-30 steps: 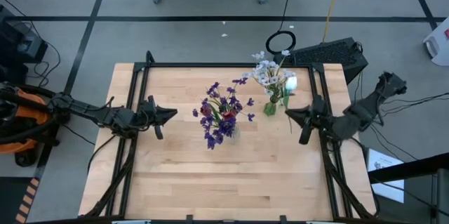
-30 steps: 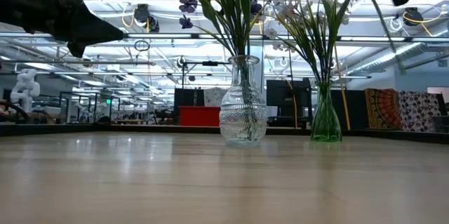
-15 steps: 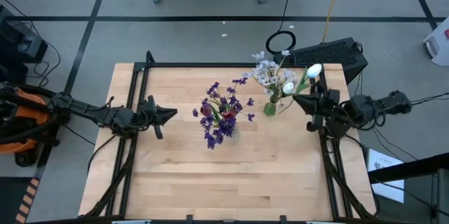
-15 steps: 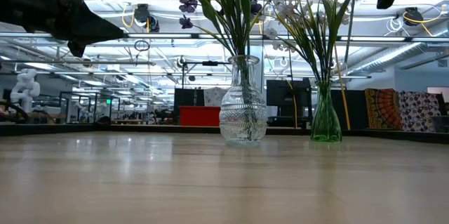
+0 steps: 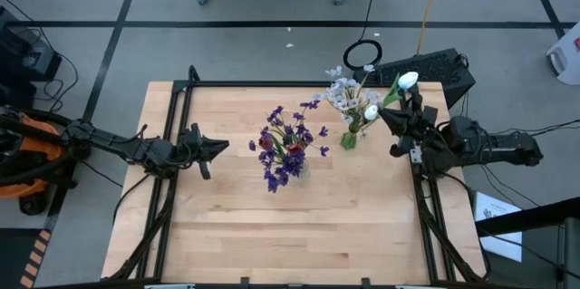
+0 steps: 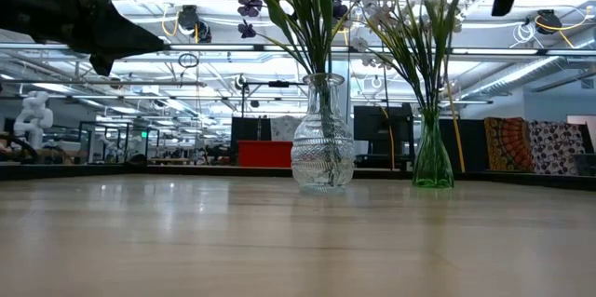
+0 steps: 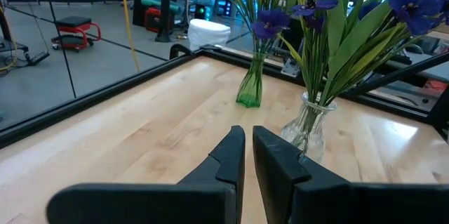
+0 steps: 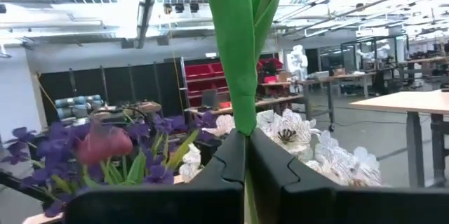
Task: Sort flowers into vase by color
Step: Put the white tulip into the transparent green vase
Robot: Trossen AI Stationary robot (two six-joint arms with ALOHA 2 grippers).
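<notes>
The left end effector (image 5: 221, 149) waits low over the tabletop (image 5: 227, 226), its fingers almost together and empty. Beyond it stands the clear vase (image 6: 322, 139), which holds the purple flowers (image 5: 285, 144) with dark red buds. Farther, the right end effector (image 5: 385, 117) pinches the green stem of a white tulip (image 5: 407, 80) beside the green vase (image 6: 433, 153), probably to add it to the pale blossoms (image 5: 344, 94) there.

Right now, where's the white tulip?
High view: the white tulip is held by the right gripper at the table's right, beside the green vase.
</notes>
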